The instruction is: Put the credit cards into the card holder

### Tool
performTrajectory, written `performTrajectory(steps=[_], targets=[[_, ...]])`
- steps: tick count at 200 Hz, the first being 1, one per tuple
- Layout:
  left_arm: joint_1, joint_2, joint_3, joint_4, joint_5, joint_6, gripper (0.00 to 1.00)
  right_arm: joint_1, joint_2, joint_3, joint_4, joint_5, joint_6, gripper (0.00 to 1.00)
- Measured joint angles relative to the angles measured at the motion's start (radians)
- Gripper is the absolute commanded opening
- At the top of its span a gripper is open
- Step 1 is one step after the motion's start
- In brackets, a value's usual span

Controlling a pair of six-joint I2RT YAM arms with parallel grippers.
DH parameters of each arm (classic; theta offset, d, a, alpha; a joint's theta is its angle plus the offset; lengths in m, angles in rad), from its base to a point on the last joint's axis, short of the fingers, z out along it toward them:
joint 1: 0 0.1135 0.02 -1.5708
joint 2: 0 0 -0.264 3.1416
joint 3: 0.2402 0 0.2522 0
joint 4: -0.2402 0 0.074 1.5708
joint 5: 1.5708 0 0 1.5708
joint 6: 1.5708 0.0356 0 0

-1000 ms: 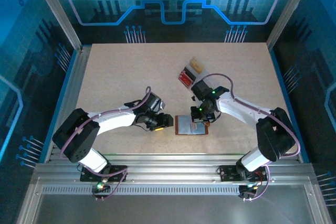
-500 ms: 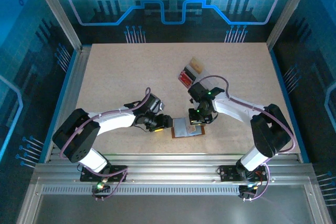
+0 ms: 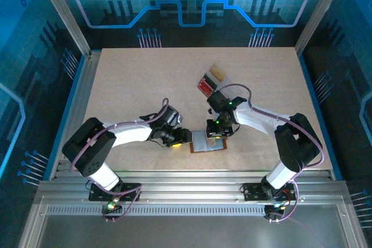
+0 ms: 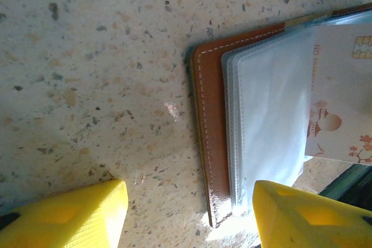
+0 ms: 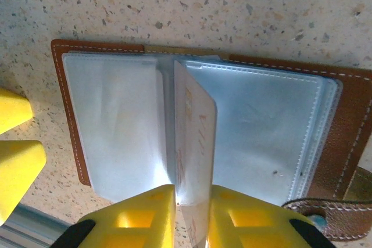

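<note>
Top external: brown card holder (image 3: 204, 143) lying open on speckled table (image 3: 133, 79), lower centre of frame, between the two grippers. Left gripper (image 3: 187, 137) at its left edge, right gripper (image 3: 217, 134) over its upper right part. Clear tray (image 3: 210, 81) with red card (image 3: 204, 87) and tan card (image 3: 217, 72) above centre, well apart from the holder.

Left wrist: left gripper (image 4: 189, 219) jaws wide open, gripping nothing. One yellow fingertip (image 4: 75, 216) lower left over bare table, the other lower right at the corner of the clear sleeves (image 4: 267, 108). Stitched brown edge of holder (image 4: 206, 137) mid-frame. Pale credit card (image 4: 343, 97) with chip and pagoda print at right edge, against the sleeves.

Right wrist: holder (image 5: 354, 120) spread across frame, sleeves both sides of the fold. Credit card (image 5: 195, 137) standing on edge at the fold, lower end between right gripper (image 5: 192, 216) fingers (image 5: 133, 219). Jaws narrow, close on either side of the card; cannot tell whether pinching it or loose. Cannot tell whether the card sits inside a sleeve. Snap strap (image 5: 317, 213) lower right. Left gripper's yellow tips at left edge, just beside the holder.
</note>
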Motion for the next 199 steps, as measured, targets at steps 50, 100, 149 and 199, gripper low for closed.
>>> performTrajectory(steps=[50, 100, 149, 199], targets=[[0.000, 0.000, 0.000, 0.000, 0.000, 0.001, 0.61, 0.004, 0.011, 0.001, 0.007, -0.007, 0.008, 0.00], [-0.079, -0.004, 0.059, -0.088, -0.063, 0.032, 0.64, 0.003, -0.019, 0.001, 0.006, -0.007, 0.003, 0.00], [-0.147, 0.015, 0.204, -0.211, -0.193, 0.058, 0.62, -0.021, -0.142, -0.026, 0.034, -0.019, 0.000, 0.00], [-0.168, 0.111, 0.291, -0.294, -0.290, 0.076, 0.58, -0.071, -0.209, -0.166, 0.141, -0.076, -0.003, 0.00]])
